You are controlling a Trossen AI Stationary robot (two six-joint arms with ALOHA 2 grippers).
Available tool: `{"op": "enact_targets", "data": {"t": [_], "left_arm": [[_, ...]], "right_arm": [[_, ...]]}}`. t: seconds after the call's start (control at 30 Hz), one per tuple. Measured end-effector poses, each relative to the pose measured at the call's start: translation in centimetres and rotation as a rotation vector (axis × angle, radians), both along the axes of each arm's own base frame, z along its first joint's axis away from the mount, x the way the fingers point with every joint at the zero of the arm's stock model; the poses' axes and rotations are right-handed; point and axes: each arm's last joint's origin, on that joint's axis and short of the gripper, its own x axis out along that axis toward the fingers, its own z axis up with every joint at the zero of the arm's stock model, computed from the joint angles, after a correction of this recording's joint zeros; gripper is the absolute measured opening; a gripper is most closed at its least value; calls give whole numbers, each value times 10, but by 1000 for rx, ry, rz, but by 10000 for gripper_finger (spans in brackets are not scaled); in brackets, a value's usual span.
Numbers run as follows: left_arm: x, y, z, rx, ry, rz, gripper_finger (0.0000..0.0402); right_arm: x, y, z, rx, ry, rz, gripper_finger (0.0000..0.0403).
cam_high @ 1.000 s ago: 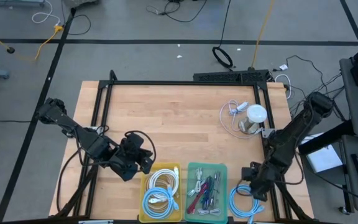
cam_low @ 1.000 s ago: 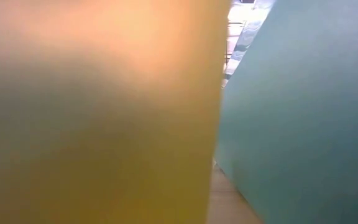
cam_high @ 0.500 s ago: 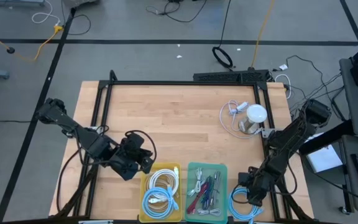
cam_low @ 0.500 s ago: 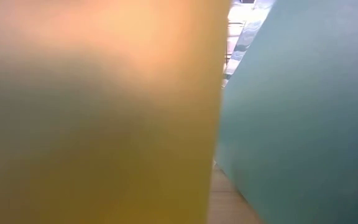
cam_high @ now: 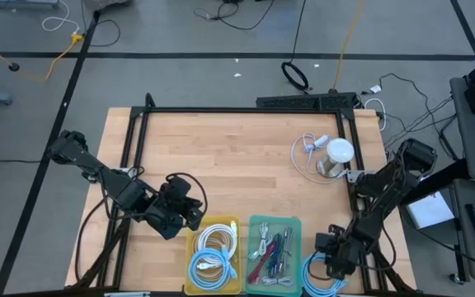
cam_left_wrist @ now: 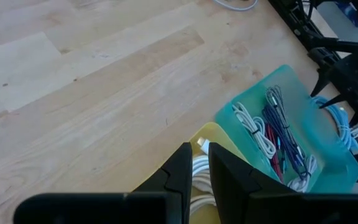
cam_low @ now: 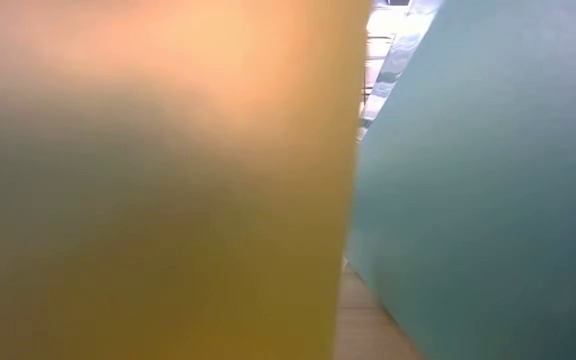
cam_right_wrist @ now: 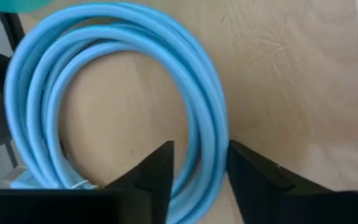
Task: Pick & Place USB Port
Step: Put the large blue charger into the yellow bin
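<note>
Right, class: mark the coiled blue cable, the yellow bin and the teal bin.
coiled blue cable (cam_right_wrist: 210,93), right wrist view, on its outer loops
yellow bin (cam_high: 191,247), high view, left rim
teal bin (cam_left_wrist: 284,70), left wrist view, rim

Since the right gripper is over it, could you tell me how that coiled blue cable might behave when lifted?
The blue cable lies in loose, untied loops, so it would probably sag and uncoil. The right gripper straddles only some strands, so others may trail. It looks light and smooth, possibly slippery.

On your wooden worktop (cam_high: 221,165), the yellow plastic bin (cam_high: 214,256) sits at the front edge, the teal plastic bin (cam_high: 275,252) just off its right side; the coiled blue cable (cam_high: 324,276) lies right of that, the white round cup (cam_high: 337,156) far behind
</note>
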Motion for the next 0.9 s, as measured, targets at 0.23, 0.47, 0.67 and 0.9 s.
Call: {"op": "enact_targets", "data": {"t": [0.23, 0.47, 0.67, 0.9], "left_arm": [[0, 0, 0, -2, 2, -3, 55], [0, 0, 0, -1, 2, -4, 56], [0, 0, 0, -8, -1, 4, 56], [0, 0, -1, -4, -5, 10, 56]], "right_arm": [[-3, -3, -6, -51, 43, -42, 48], [-4, -6, -7, -59, 67, -146, 19], [-1, -1, 3, 18, 50, -241, 19], [-7, -12, 47, -43, 50, -338, 8]]}}
